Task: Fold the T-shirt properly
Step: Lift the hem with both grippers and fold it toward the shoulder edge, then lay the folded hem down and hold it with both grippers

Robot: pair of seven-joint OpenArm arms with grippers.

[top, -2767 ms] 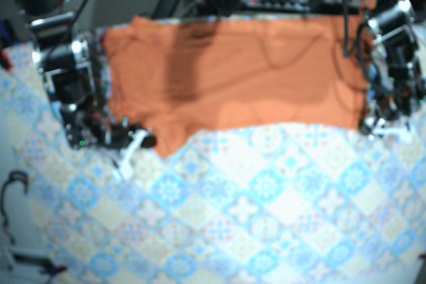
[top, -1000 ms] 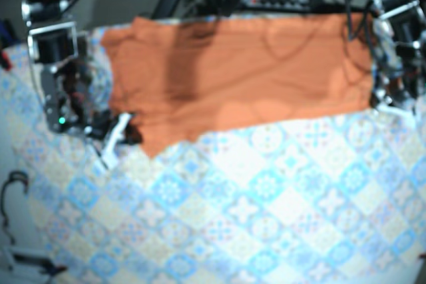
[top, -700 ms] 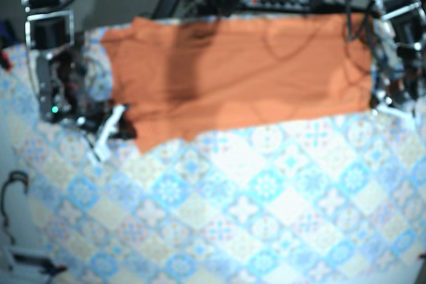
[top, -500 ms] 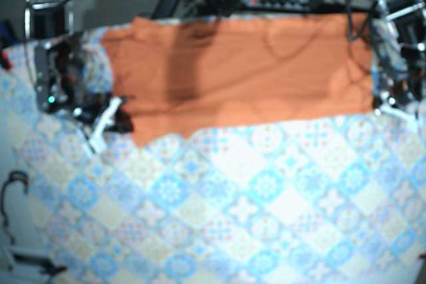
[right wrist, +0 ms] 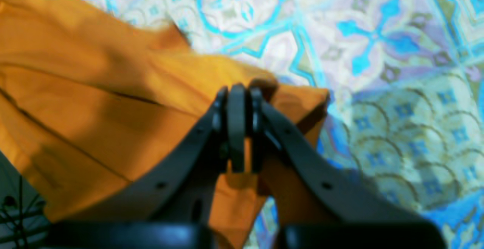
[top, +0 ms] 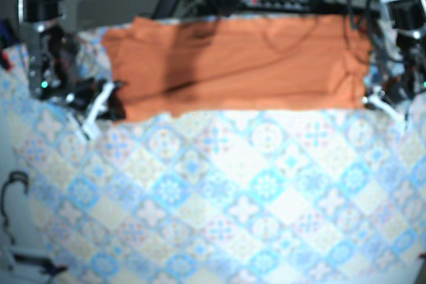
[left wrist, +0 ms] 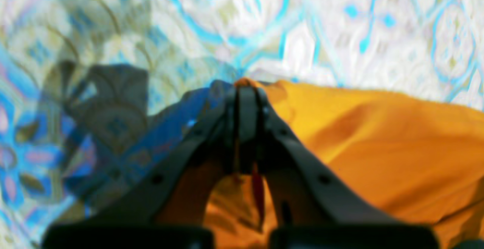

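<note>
Orange T-shirt (top: 233, 64) lies spread flat along the far side of the patterned tablecloth (top: 253, 197), its near hem running straight between the two arms. The left gripper (left wrist: 245, 90) is closed, pinching one hem corner. The right gripper (right wrist: 238, 90) is closed likewise on the opposite corner. For a clean fold, carry both corners at equal height and pace, with the hem taut. Uneven travel would likely skew the crease.

The bench (top: 253, 211), its top a blue, white and tan tile pattern, carries an orange shirt (top: 246, 64) spread flat in a wide band along the bench's far edge, its near hem running roughly straight across.
</note>
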